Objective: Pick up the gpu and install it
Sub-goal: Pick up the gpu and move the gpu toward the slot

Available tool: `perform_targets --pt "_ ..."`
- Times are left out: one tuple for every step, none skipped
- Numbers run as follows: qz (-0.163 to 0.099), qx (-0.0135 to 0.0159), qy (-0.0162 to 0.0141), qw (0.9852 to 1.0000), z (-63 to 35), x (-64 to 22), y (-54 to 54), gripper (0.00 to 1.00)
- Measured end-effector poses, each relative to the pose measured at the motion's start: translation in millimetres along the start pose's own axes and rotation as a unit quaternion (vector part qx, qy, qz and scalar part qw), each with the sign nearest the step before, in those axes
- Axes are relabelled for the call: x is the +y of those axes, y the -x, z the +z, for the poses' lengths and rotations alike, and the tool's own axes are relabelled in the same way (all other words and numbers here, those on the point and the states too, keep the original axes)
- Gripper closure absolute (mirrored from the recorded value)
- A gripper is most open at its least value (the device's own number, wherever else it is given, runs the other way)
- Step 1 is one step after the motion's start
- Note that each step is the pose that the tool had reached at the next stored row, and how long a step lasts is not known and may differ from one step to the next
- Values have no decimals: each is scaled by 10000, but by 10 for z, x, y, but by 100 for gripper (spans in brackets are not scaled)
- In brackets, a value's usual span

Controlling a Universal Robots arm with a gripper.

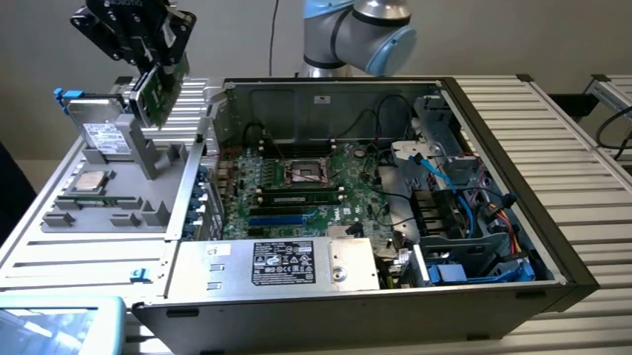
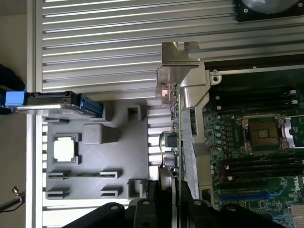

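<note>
The gpu (image 1: 158,95), a green circuit board with a silver bracket, hangs in the air at the exterior view's upper left, above the grey parts holder (image 1: 148,159). My black gripper (image 1: 148,48) is shut on its upper end. In the wrist view the gpu (image 2: 176,137) is seen edge-on, bracket end (image 2: 178,66) pointing away, held between my gripper (image 2: 175,211). It hovers over the gap between the holder (image 2: 118,156) and the open computer case (image 1: 513,185). The motherboard (image 1: 296,185) lies inside with blue expansion slots (image 1: 281,220).
A silver hard drive (image 1: 102,129) with blue clips stands upright in the holder, and a processor chip (image 1: 94,180) lies flat beside it. The power supply (image 1: 281,265) sits at the case's near side, with cables and drive bays (image 1: 474,222) at the exterior view's right. The ribbed metal table (image 1: 582,148) surrounds everything.
</note>
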State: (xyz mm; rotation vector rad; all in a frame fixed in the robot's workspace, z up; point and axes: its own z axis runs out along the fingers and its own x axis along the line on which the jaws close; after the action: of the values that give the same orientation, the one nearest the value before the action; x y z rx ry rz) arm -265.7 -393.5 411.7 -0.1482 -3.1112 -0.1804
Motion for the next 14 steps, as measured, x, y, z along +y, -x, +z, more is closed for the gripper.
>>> perform_targets --pt "0 1 0 10000 -5 3 48 72" --pt "1 2 0 10000 -9 5 93 72" --pt "0 2 -1 10000 -14 7 138 72" --pt "0 2 0 10000 -18 9 182 72" --pt "0 3 0 10000 -22 12 227 72" --pt "1 3 -1 10000 -27 14 275 72" --pt "1 3 -1 10000 -30 17 320 72" --pt "0 3 0 10000 -32 19 365 72" --pt "1 3 0 10000 -35 22 409 72" --pt "1 3 0 10000 -37 24 456 72" --pt "1 3 -1 10000 -39 27 501 72" --pt "0 3 -1 10000 -40 29 546 72" --pt "0 3 -1 10000 -41 31 589 72" --pt "1 3 -1 10000 -42 34 631 72"
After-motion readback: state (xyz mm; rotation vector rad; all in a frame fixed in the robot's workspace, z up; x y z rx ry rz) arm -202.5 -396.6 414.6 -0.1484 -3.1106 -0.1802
